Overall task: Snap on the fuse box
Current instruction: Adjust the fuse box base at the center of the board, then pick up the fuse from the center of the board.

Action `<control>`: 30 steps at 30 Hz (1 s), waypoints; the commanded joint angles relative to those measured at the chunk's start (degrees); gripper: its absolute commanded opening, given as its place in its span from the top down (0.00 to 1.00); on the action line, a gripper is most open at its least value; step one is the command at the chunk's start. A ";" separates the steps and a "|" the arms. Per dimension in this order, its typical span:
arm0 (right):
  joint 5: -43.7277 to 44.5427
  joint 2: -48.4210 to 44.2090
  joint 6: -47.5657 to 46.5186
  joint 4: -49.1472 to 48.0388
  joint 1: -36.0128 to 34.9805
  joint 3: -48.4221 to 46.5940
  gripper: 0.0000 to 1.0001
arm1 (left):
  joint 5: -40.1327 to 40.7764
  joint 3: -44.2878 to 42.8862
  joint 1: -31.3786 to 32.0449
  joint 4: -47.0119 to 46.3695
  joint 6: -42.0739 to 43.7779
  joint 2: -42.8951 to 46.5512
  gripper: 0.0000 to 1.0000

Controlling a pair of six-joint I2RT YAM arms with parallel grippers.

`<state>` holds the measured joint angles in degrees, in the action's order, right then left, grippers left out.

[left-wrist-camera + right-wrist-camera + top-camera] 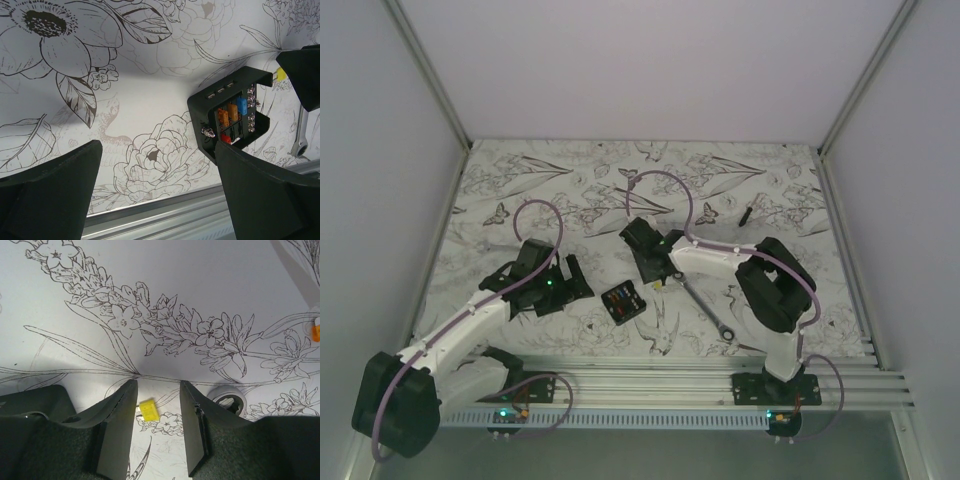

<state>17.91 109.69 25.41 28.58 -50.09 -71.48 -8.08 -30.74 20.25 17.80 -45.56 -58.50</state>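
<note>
Fuse box (226, 84) holding orange, blue fuses (233, 113), left gripper (157, 150) spread, right gripper (157, 387) parted

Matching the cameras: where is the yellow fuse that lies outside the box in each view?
Top external: yellow fuse, a speck at the right gripper, right of the fuse box.
Left wrist: upper right edge.
Right wrist: bottom centre.
Shared landmark: the right gripper.

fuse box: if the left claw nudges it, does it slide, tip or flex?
Probably slides: the fuse box sits flat and low on the smooth printed cover. Likely stiff, since its walls look like moulded black plastic. Probably light; the open top leaves the fuses exposed, so push on a wall.
</note>
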 commanded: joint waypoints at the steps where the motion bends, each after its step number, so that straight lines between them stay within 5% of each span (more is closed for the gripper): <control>1: 1.75 0.34 1.31 0.75 -0.07 0.29 0.54 | -1.08 -0.64 -0.30 0.04 -0.14 0.23 0.00; 30: -3.59 -5.13 3.26 2.01 -0.75 4.25 0.52 | -1.39 -0.64 -0.28 -0.23 -0.32 0.31 0.00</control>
<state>16.03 105.23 27.31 31.83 -51.48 -66.32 -8.93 -30.74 20.25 17.76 -45.58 -58.46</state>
